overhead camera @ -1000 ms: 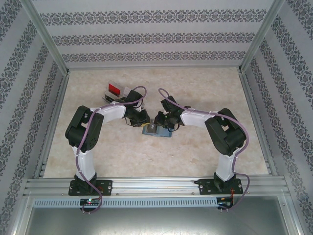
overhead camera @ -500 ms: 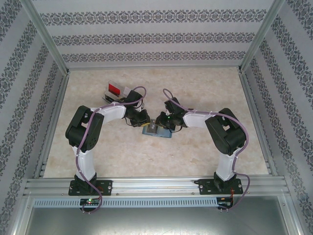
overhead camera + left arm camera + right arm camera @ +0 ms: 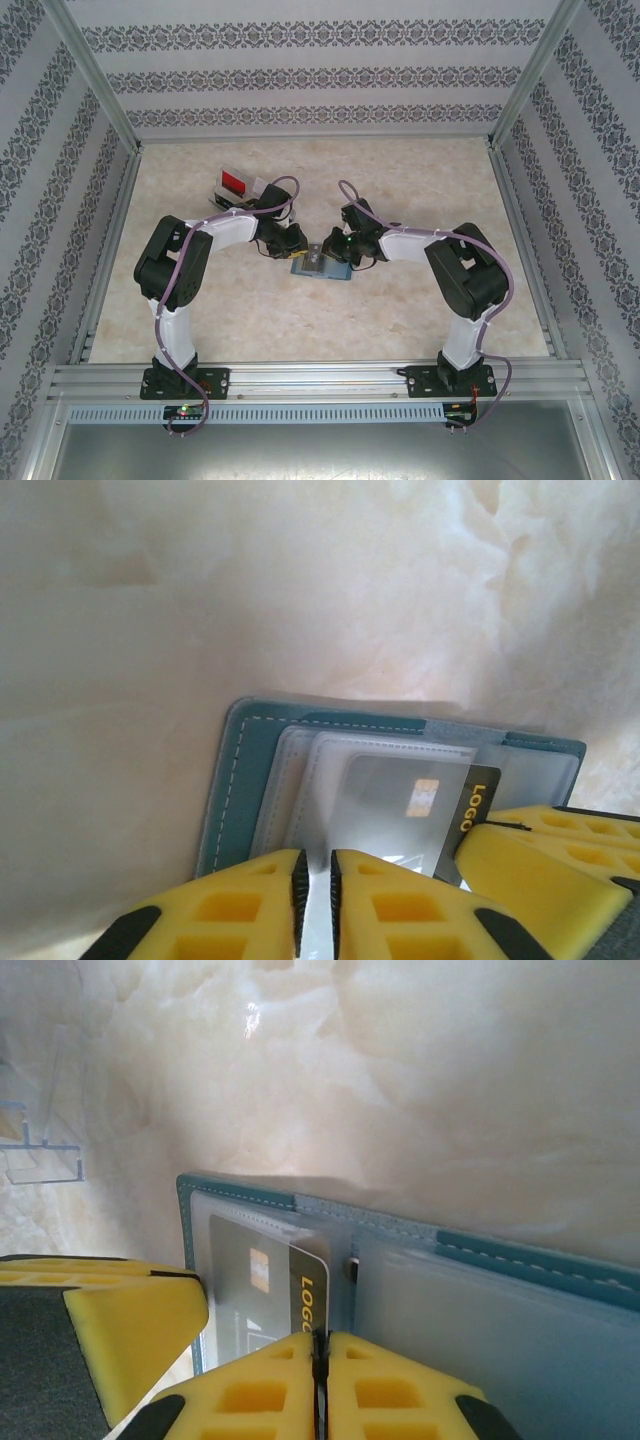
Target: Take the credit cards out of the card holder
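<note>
The blue-grey card holder (image 3: 326, 273) lies open on the table between both arms. My left gripper (image 3: 315, 880) is shut on the edge of a clear sleeve of the card holder (image 3: 225, 780). A dark credit card (image 3: 478, 798) with a yellow "LOGO" print sticks partway out of that sleeve. My right gripper (image 3: 320, 1345) is shut on the bare edge of this credit card (image 3: 305, 1280), over the card holder (image 3: 520, 1260). Seen from above, the left gripper (image 3: 296, 245) and right gripper (image 3: 333, 252) face each other across a small gap over the holder.
A clear plastic tray (image 3: 238, 185) with a red card in it stands behind the left arm, and its corner (image 3: 40, 1150) shows in the right wrist view. Aluminium rails (image 3: 110, 250) border the marble-patterned table.
The right gripper has moved slightly to the right over the card holder and closed on the dark card's edge. The left gripper has kept its place and its grip on the sleeve.
</note>
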